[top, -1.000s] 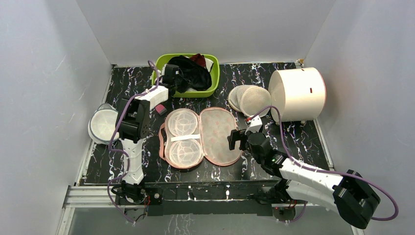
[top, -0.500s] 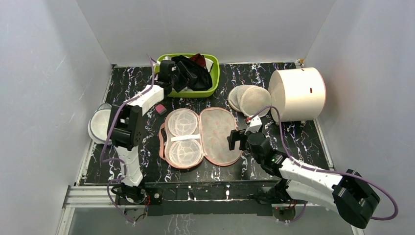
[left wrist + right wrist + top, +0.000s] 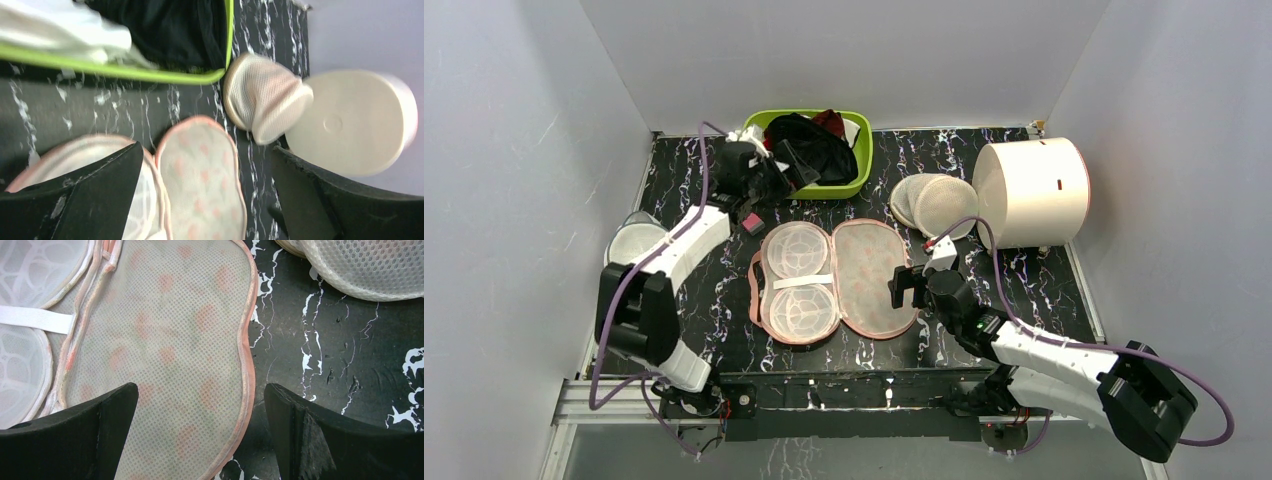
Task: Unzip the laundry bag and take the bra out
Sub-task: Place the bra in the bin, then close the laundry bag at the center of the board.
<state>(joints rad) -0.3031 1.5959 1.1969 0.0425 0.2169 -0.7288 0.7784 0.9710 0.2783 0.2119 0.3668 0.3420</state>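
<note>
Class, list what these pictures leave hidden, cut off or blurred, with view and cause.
- Top view: clothes under the black fabric bra in the lime-green plastic basket, covered by it.
- Left wrist view: basket cut off by the top edge, blurred.
- Right wrist view: peach floral fabric laundry bag cut by the left edge; right claw covers its lower part.

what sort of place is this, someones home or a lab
Probably a lab robot cell: plain white walls box in a black marbled table, two robot arms are bolted at its near edge, and a laundry bag lies opened on it.
</note>
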